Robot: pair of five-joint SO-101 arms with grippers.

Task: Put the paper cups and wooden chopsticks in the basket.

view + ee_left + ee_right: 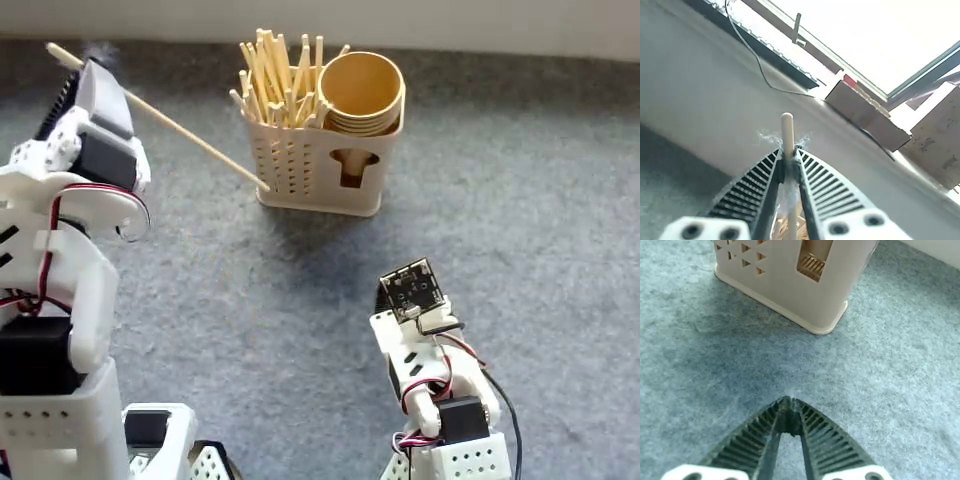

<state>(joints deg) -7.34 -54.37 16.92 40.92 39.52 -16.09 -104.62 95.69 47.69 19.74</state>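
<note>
Over by the far left corner of the grey, felt-like tabletop, the left gripper holds a single wooden chopstick, its fingers pinching the stick close to one end. The stick's long axis runs diagonally. The short gripped end points out toward the far left corner, and the long free part slopes toward the middle of the tabletop. Its tip meets the left front corner of the basket, low on the wall.

The basket stands upright near the middle of the far edge. Its left compartment is packed with a bundle of chopsticks standing on end and slightly fanned. Its right compartment holds stacked paper cups, mouths up.

The left wrist view adds what the high view cannot show: two ribbed fingers pressed against the stick from either side. The rounded end pokes just past their tips, with a wisp of fluff around it. Behind it are a pale wall, a cable and a window.

The right gripper sits over the tabletop nearer the front edge, well apart from the basket and aimed at it. In the high view its fingers are hidden under the wrist. The right wrist view shows them pressed together tip to tip above the grey surface, with the basket's slotted wall ahead.
</note>
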